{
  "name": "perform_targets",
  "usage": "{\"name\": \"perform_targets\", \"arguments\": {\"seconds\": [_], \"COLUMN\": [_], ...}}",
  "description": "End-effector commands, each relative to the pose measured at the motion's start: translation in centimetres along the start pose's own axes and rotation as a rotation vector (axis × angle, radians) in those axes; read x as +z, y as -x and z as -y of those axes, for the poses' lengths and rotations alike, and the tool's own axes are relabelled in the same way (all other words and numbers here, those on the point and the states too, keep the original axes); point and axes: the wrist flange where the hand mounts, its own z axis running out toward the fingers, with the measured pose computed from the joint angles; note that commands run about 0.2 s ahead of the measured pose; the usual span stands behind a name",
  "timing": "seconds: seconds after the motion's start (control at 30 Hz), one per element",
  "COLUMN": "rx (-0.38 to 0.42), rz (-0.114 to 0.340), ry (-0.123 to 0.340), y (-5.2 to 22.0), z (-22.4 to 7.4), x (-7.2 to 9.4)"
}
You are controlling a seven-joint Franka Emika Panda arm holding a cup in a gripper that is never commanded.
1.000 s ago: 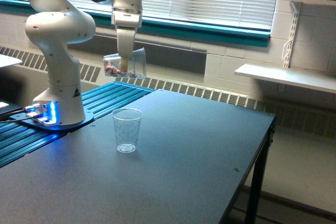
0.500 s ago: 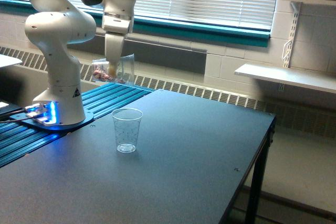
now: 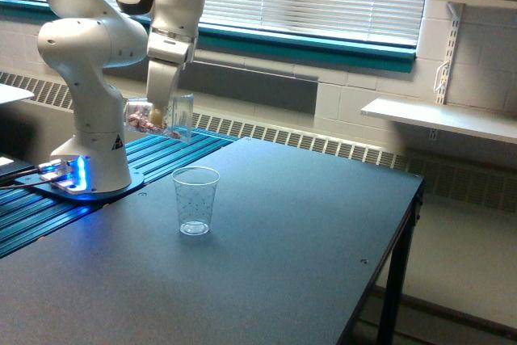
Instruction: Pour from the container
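Observation:
The container [image 3: 161, 116], a clear squarish cup, hangs in the air tipped onto its side with its mouth toward the exterior view's right. Reddish-brown pieces lie in its low end at the left. My gripper [image 3: 158, 111] is shut on it, fingers reaching down from the white wrist above. It is above and to the left of a small round clear cup [image 3: 195, 200] with tiny speckles, which stands upright on the dark table [image 3: 266, 256]. Nothing is falling from the container.
The arm's white base [image 3: 87, 159] stands on a blue-lit ribbed platform [image 3: 153, 155] at the exterior view's left. A radiator grille runs behind the table. White shelves [image 3: 440, 119] hang on the wall at the right, past the table's right edge.
The gripper has carried the container leftward, away from the spot above the small cup. The wrist has tilted. The small cup has not moved.

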Motion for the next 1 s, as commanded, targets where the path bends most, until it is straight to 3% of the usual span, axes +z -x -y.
{"name": "perform_targets", "arguments": {"seconds": [0.03, 1.0], "rx": [0.05, 0.087], "rz": [0.065, 0.165], "ry": [0.021, 0.073], "y": [0.8, 0.0], "z": [0.1, 2.1], "x": [1.8, 3.8]}}
